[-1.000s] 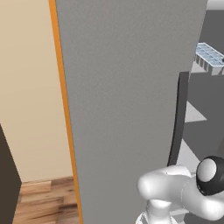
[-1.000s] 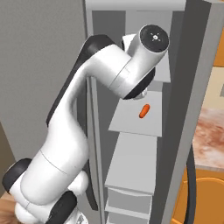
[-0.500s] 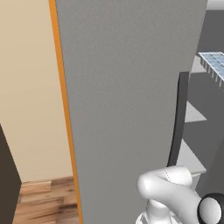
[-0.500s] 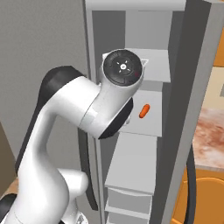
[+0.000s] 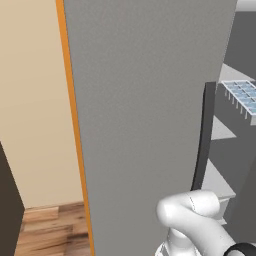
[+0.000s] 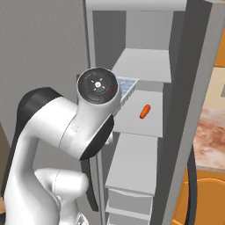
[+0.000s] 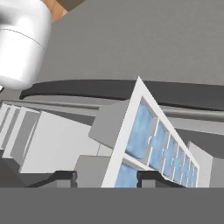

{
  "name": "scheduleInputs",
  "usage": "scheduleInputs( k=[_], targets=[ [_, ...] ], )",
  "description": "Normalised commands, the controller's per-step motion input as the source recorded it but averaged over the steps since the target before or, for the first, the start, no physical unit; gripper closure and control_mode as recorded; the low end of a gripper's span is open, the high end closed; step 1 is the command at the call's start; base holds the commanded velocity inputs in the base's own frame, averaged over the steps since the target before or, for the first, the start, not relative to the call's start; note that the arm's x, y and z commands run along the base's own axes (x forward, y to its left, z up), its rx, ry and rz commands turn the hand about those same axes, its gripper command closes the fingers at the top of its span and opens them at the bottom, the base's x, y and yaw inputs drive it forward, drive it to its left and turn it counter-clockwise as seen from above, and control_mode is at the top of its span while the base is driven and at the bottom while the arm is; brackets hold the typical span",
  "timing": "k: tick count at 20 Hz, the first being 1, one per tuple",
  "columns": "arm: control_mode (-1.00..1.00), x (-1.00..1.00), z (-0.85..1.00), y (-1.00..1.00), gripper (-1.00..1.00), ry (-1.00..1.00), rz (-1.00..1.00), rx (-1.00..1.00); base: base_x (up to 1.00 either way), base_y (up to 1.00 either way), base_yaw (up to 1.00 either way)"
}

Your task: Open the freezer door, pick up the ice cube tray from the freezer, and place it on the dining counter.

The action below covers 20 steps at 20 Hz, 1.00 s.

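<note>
1. Tray first: the ice cube tray [image 7: 153,144], pale blue-white with its grid of square cells, sits between the two dark finger tips in the hand view, tilted on edge across that picture.
2. In the left base view the ice cube tray [image 5: 243,96] hangs at the right edge, up in front of the open compartment, with no shelf under it that I can make out. In the right base view a corner of it [image 6: 127,88] pokes out from behind the arm's round wrist joint.
3. The gripper [image 7: 105,177] has its fingers drawn in on either side of the tray, so it looks clamped on it.
4. The freezer [image 6: 145,127] stands open, its light grey shelves stacked one above the other inside.
5. A small orange item [image 6: 144,111] lies on the middle shelf, off to the right of the tray and apart from it.
6. The closed grey door [image 5: 145,115] beside the opening carries a long dark vertical handle [image 5: 204,135].
7. The dining counter [image 6: 211,140], reddish-brown and cream marbled on an orange base, shows at the right past the open door.
8. To the left of the appliance there is a cream wall [image 5: 30,110] and a strip of wooden floor [image 5: 50,232].
</note>
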Motion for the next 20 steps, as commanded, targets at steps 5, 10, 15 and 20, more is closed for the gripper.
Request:
scheduleInputs(
  k=[5,10,15,20],
  targets=[
    [-1.00,-0.02,-0.06,0.00,1.00,0.05,0.00,0.00,0.00,0.00,0.00],
    [1.00,0.00,0.00,0.00,1.00,0.01,0.00,0.00,-0.11,0.00,0.00],
    [1.00,0.00,0.00,0.00,1.00,0.00,0.00,0.00,-0.91,0.00,0.00],
    [1.00,0.00,0.00,0.00,1.00,0.00,0.00,0.00,-0.98,0.13,-0.01]
  ],
)
